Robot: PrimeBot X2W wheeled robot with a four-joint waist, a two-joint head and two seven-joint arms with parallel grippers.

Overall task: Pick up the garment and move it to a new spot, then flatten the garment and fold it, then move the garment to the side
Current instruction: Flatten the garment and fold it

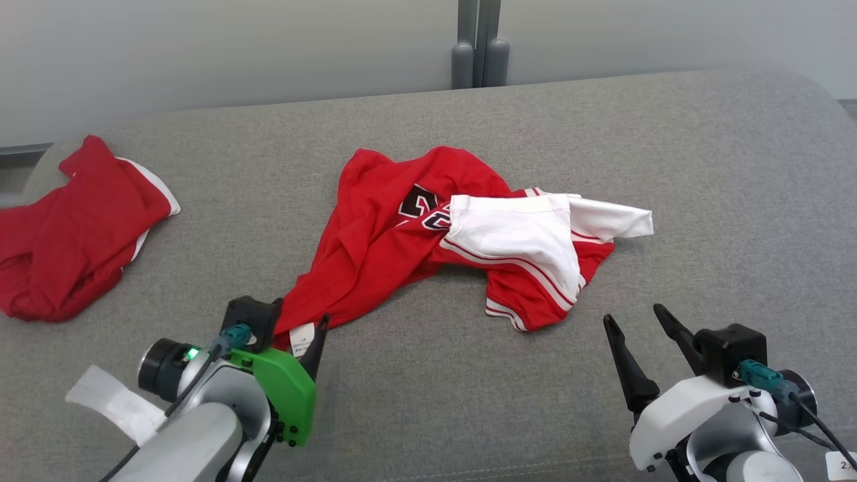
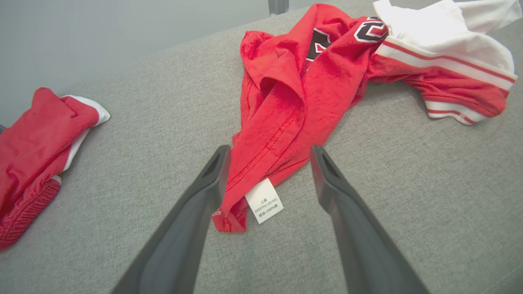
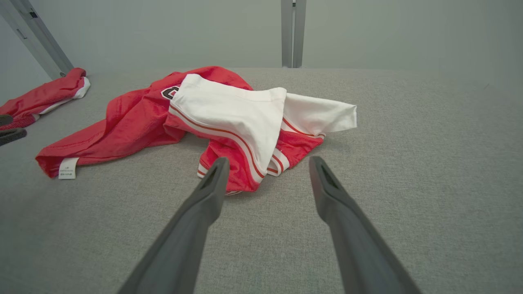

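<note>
Head view: garment [image 1: 395,248], a red jersey w/ white panels, lies crumpled mid of the grey padded surface [image 1: 703,167], one red tail trailing toward the left gripper [image 1: 301,323]. Its care label [image 1: 302,335] sits right by that gripper's finger. Right gripper [image 1: 633,313] hangs near the striped hem but apart from it, spread wide, empty. A 2nd red garment [image 1: 73,234] lies well apart at far left. Left wrist view: fingers spread wide either side of the tail's hem corner & label, cloth slack on the surface btwn them, nothing pinched. Right wrist view: fingers wide apart, empty, tips just short of the red/white striped hem. Judgement: garment looks set down at its spot but is bunched, so flattening is the step in hand; fold & side move not yet done. Next move prob. needs each gripper to close on its own edge (left on the label corner, right on the striped hem), then draw apart w/o dragging the whole pile.
</note>
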